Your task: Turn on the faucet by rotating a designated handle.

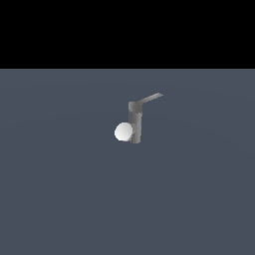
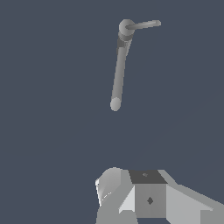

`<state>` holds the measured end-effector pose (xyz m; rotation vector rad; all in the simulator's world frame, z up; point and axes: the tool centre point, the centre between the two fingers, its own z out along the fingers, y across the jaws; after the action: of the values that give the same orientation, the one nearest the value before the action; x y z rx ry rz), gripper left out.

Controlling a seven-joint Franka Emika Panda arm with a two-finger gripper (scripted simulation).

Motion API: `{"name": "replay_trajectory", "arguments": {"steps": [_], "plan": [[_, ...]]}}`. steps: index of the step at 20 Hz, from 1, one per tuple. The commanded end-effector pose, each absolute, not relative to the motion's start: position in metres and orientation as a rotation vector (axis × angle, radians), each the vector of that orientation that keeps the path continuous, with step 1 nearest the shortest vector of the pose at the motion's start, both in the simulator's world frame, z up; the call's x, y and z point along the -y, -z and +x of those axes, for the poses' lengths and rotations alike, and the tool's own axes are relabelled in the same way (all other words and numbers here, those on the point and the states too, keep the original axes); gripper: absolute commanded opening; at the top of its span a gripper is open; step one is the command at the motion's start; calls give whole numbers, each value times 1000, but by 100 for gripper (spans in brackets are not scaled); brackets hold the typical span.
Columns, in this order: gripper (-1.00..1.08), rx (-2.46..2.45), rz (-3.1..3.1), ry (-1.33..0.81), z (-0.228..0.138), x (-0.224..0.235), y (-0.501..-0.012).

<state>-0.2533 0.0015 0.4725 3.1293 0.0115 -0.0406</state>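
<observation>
My claw [image 2: 131, 197], whose opening I cannot tell from the low edge of the wrist view, hangs well apart from the faucet [image 1: 135, 124] standing mid-frame on the desk [image 1: 60, 199], its handle [image 1: 149, 98] reaching toward the upper right, untouched.

Only bit of me visible is in wrist view, exterior view doesn't catch me at all. My tool [image 2: 148, 197] = chunky low-poly block, flat-shaded, mostly light grey and white. Rounded pale grey lump on one side with brighter white highlight along edge. Middle has boxy section: dark charcoal top face, mid-grey front face with tiny dark diamond mark on it. White angled facet beside box, long pale slab running off toward frame corner. No cables or screws visible.
</observation>
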Motion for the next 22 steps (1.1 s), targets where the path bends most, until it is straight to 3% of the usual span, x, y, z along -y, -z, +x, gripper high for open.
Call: {"name": "replay_trajectory", "arguments": {"steps": [1,12,22], "plan": [[-100,-12,3129,41,-253,-1,-473],[-100,103,3129,40,-239,-10,-459],[-100,409,3107,37,-196,-28,-424]]}}
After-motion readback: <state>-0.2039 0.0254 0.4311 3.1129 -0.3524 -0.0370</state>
